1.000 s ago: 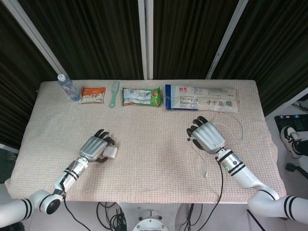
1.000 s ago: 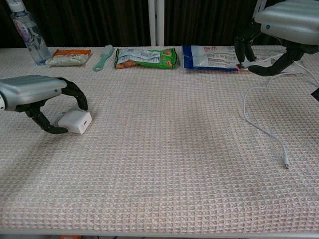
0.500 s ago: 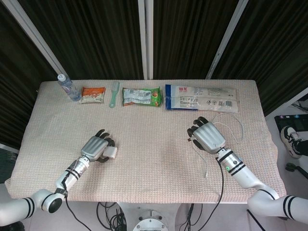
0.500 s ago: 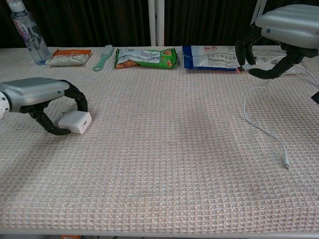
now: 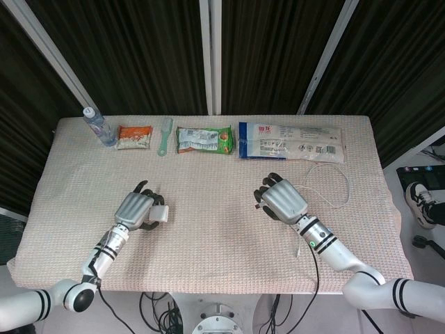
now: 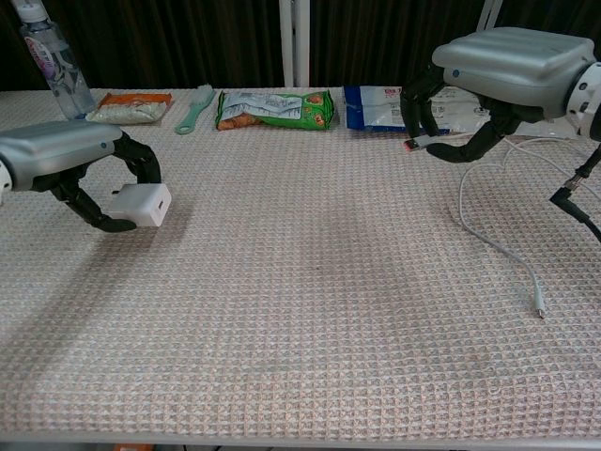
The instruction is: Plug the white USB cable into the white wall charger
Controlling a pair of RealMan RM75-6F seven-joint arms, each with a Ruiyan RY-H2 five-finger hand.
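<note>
My left hand (image 5: pixel 135 209) (image 6: pixel 64 158) grips the white wall charger (image 5: pixel 160 214) (image 6: pixel 141 204) at the table's left and holds it a little above the cloth, its port facing right. My right hand (image 5: pixel 281 200) (image 6: pixel 505 60) is right of centre, pinching the plug end of the white USB cable (image 6: pixel 416 144) above the table, with the plug pointing left. The rest of the cable (image 5: pixel 335 186) (image 6: pixel 493 242) trails on the cloth behind that hand, and its small far connector (image 6: pixel 539 313) lies near the front right. A wide gap separates plug and charger.
Along the far edge lie a water bottle (image 5: pixel 98 126), an orange snack packet (image 5: pixel 134 136), a green brush (image 5: pixel 164 136), a green snack bag (image 5: pixel 204 139) and a blue-and-white packet (image 5: pixel 290 141). A woven cloth (image 6: pixel 310 310) covers the table.
My left hand has lifted the charger off the cloth. My right hand has moved left toward the table's middle, carrying the cable's plug end with it.
</note>
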